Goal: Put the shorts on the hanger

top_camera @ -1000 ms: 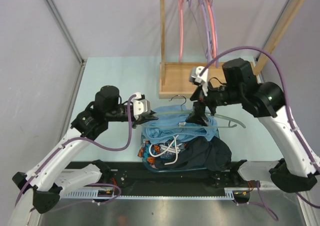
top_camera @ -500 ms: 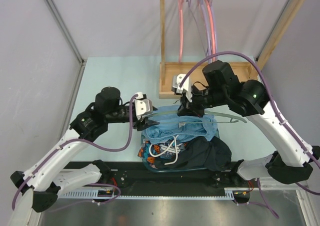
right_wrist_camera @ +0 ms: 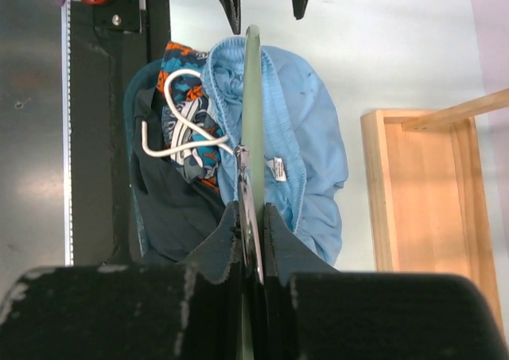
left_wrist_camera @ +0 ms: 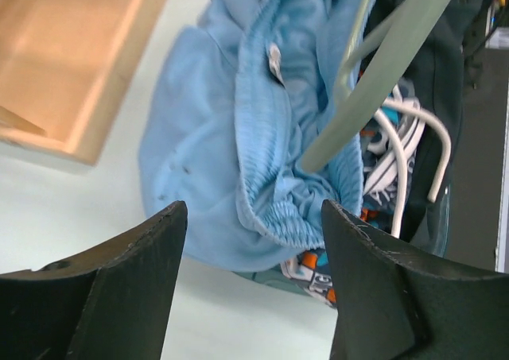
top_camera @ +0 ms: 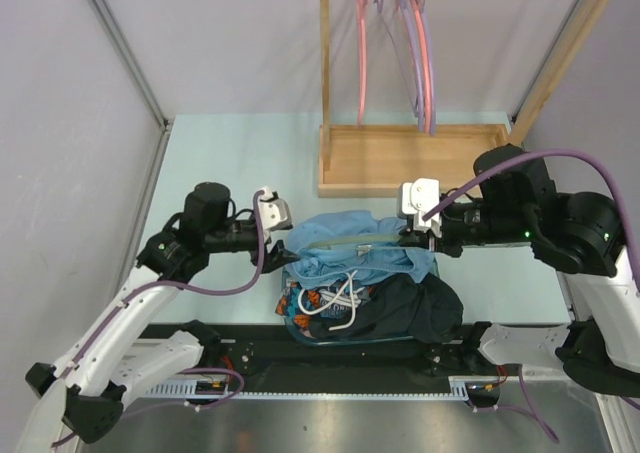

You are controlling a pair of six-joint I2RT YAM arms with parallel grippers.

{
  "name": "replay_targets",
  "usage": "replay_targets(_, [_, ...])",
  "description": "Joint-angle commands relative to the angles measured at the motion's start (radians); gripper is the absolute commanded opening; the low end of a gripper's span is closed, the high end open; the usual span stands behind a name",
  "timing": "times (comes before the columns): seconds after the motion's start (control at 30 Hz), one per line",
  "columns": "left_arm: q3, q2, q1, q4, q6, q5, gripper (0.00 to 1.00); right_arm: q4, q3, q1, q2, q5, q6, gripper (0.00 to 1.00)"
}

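The hanger (right_wrist_camera: 253, 98) is clamped by the right gripper (right_wrist_camera: 250, 217) over the shorts (left_wrist_camera: 207, 137). The left gripper (left_wrist_camera: 254, 217) is held with jaws apart, and the waistband likely needs to be grasped next.

Robotics lab: grey partition walls (top_camera: 60, 93) are enclosing a pale green table (top_camera: 230, 153), a black mounting rail (top_camera: 250, 363) running along its near edge, a wooden rack (top_camera: 410, 163) standing at the back.

The shorts (top_camera: 340, 260) are plain sky-blue, the hanger (right_wrist_camera: 253, 98) sage, a patterned garment (top_camera: 306, 300) blue-and-orange
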State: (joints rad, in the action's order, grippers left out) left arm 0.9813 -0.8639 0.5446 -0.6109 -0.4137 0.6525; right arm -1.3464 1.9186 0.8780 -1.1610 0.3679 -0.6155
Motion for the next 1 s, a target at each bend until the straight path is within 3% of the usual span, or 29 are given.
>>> replay_targets(0.0, [-0.012, -0.040, -0.003, -0.099, -0.126, 0.031, 0.73, -0.097, -0.020, 0.022, -0.026, -0.063, -0.036, 0.00])
replay_targets(0.2, [-0.027, -0.070, 0.002, -0.231, -0.332, 0.077, 0.73, -0.074, -0.035, 0.030, -0.046, -0.067, -0.009, 0.00])
replay_targets(0.47, [-0.055, -0.101, 0.044, -0.185, -0.388, 0.084, 0.73, -0.068, -0.070, 0.032, -0.051, -0.044, -0.013, 0.00])
replay_targets(0.57, [-0.062, -0.113, 0.083, -0.145, -0.381, 0.070, 0.68, -0.066, -0.075, 0.036, -0.058, -0.041, -0.023, 0.00])
replay_targets(0.7, [-0.059, -0.116, 0.113, -0.109, -0.364, 0.061, 0.49, -0.060, -0.079, 0.042, -0.071, -0.047, -0.035, 0.00])
replay_targets(0.73, [-0.056, -0.116, 0.123, -0.112, -0.366, 0.059, 0.38, -0.057, -0.081, 0.042, -0.071, -0.050, -0.041, 0.00])
replay_targets(0.93, [-0.023, -0.104, 0.127, -0.151, -0.373, 0.038, 0.02, -0.036, -0.108, 0.042, -0.071, -0.056, -0.058, 0.00])
replay_targets(0.97, [-0.015, -0.100, 0.127, -0.161, -0.375, 0.039, 0.00, -0.024, -0.124, 0.042, -0.068, -0.058, -0.059, 0.00])
